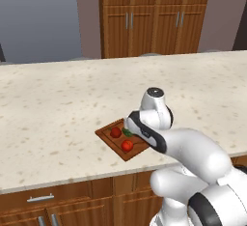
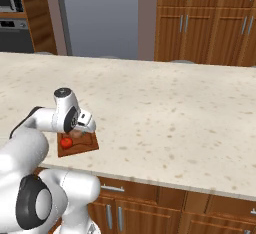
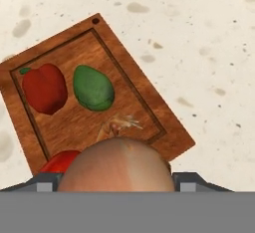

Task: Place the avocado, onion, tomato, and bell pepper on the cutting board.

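1. Light brown and matte, the onion (image 3: 117,165) sits clamped between the fingers of the gripper (image 3: 117,179), carried above the near edge of the cutting board (image 3: 144,112).
2. Just under the gripper on the board lies the tomato (image 3: 60,161); further out lie the avocado (image 3: 93,87) and, beside it, the bell pepper (image 3: 44,87).
3. I'd judge three items placed; the onion is the last, needing only lowering and release.
4. The hand view shows all four foods. From the left base view the arm covers the onion, leaving two red items and the avocado; the speckled tabletop (image 1: 58,104) spreads around.
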